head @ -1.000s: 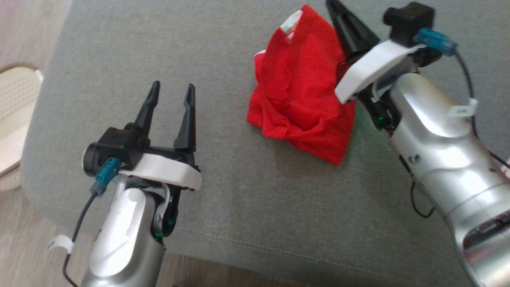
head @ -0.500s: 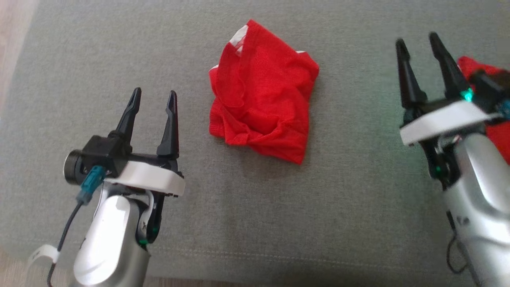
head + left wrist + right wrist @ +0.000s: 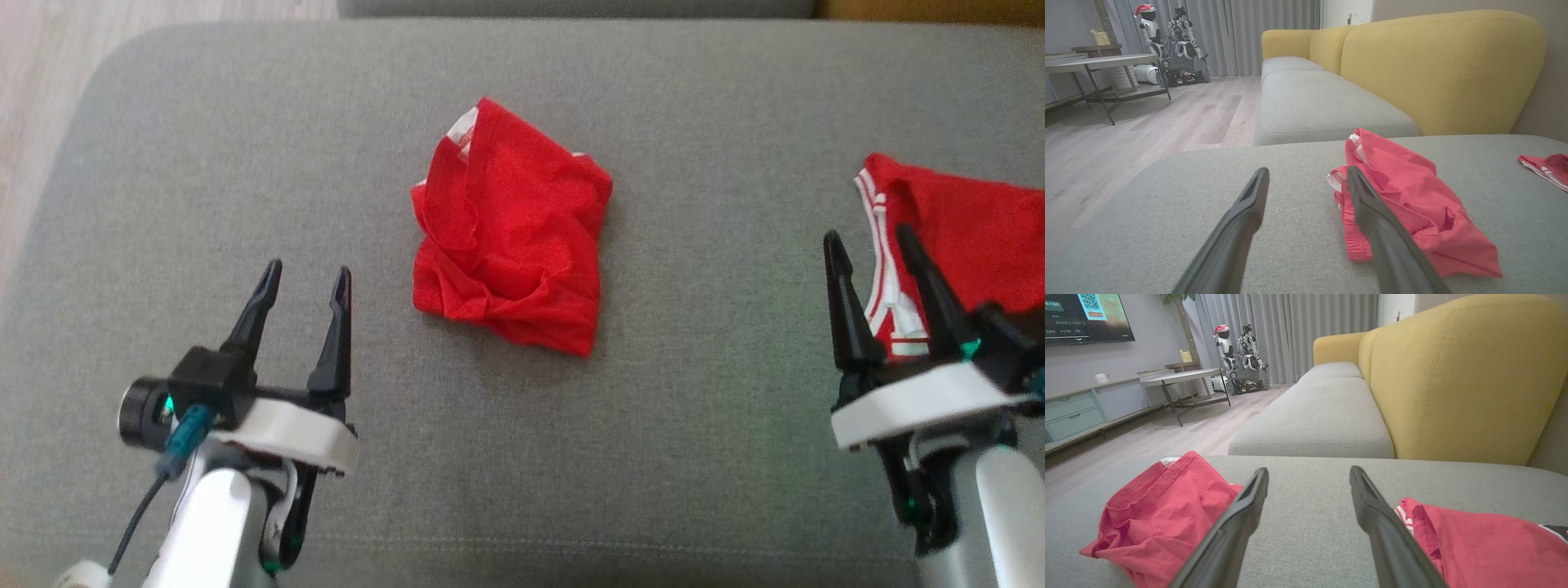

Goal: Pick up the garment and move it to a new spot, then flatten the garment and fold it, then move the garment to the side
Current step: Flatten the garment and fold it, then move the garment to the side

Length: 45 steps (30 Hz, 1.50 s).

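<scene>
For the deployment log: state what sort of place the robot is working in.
Probably a living room, perhaps a staged one: a sofa with a yellow back and grey seat cushions, a wall-mounted screen above a low drawer cabinet, and a table on wood flooring before long curtains.

silver forearms, white wrist plates, long black tapered fingers, teal cable plug
</scene>
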{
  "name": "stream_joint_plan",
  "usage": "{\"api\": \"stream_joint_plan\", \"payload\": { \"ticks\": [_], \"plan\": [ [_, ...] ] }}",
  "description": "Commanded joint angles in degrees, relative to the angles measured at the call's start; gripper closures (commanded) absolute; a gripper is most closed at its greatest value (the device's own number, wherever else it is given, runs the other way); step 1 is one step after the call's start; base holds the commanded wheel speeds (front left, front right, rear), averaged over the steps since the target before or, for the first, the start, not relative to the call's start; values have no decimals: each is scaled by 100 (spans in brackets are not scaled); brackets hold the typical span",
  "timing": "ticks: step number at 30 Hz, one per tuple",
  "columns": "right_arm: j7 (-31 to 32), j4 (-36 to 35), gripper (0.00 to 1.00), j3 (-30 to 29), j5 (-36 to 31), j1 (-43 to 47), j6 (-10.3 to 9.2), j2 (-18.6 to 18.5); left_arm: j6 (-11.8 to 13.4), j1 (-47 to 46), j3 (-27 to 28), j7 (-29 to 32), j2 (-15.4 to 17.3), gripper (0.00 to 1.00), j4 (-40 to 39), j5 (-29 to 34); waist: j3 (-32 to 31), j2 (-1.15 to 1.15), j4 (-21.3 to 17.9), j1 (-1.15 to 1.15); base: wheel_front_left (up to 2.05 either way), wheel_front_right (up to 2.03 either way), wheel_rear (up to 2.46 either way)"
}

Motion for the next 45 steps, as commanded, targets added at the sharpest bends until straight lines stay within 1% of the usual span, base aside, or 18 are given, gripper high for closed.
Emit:
{"api": "stream_joint_plan", "payload": {
  "ticks": [1,5,11,18,40,45],
  "plan": [
    [85,-367,0,62,-66,55,-5,43,28,-31,197,24,168,0,-238,32,-223,0,-69,0,0,0,0],
    [259,-575,0,11,-107,378,-5,136,69,203,209,117,231,0,-320,0,-422,0,-110,0,0,0,0],
    [381,-695,0,-119,-179,695,-5,245,141,441,218,230,307,0,-382,-22,-627,0,-117,0,0,0,0],
    [419,-816,0,-217,-233,846,-5,340,196,541,212,303,343,0,-449,-43,-681,0,-133,0,0,0,0],
    [486,-862,0,-276,-284,836,-5,406,281,479,129,287,372,0,-460,-118,-609,0,-109,0,0,0,0],
    [484,-661,0,-275,-237,607,-5,366,284,349,102,275,380,0,-536,-115,-406,0,-59,0,0,0,0]
  ]
}}
